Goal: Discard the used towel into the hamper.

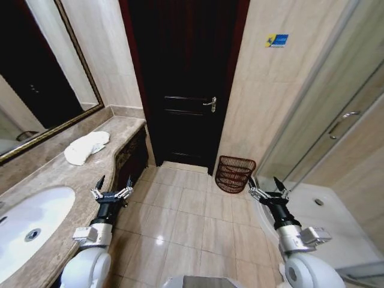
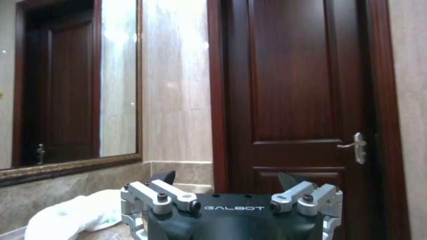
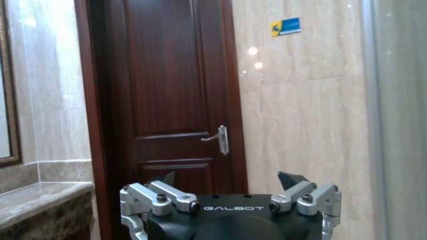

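Towel: I saw the crumpled white cloth towel lying on the beige marble vanity surface, beside the mirror.
Hamper: the small round red-brown slatted hamper stood on the tiled floor, against the wall right of the dark wooden door.
Left gripper: held low beside the surface edge, fingers apart, empty.
Right gripper: near the hamper, fingers apart, empty.

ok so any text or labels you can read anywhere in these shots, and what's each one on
"GALBOT": on the black body of the left gripper, below its open fingers.
"GALBOT": on the black body of the right gripper, also open.
Blue and yellow sticker on the tiled wall right of the door: its print is too small to read.
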You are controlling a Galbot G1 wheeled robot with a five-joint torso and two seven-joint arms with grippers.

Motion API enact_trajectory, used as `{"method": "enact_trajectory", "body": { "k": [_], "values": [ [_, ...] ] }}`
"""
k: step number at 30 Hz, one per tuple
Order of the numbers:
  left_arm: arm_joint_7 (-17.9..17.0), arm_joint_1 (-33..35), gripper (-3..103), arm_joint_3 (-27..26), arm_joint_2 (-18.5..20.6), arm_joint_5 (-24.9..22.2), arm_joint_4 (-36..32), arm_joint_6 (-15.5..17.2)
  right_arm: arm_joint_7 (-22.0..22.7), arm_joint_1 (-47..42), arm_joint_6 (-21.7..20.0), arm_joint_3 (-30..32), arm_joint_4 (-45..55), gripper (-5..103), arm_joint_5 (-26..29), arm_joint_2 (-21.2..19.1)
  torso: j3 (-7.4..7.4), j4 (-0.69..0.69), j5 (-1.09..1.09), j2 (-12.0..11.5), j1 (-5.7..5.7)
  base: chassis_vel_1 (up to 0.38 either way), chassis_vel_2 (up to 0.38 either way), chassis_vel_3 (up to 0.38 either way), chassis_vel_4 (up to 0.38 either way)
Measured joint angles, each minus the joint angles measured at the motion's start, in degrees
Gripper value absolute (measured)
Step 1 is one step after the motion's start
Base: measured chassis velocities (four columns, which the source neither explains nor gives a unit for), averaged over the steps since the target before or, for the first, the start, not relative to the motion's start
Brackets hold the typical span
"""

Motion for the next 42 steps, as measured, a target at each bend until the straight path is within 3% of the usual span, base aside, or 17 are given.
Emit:
{"method": "enact_trajectory", "body": {
  "k": [42],
  "values": [
    [0.04, 1.58, 100, -0.19, -2.80, 2.10, -0.56, -1.66, -0.22, 0.63, -0.35, 0.16, -0.73, 100, 1.66, -1.60, 0.00, 0.00, 0.02, 0.00, 0.00, -0.066, 0.159, 0.154, -0.071]
  ]
}}
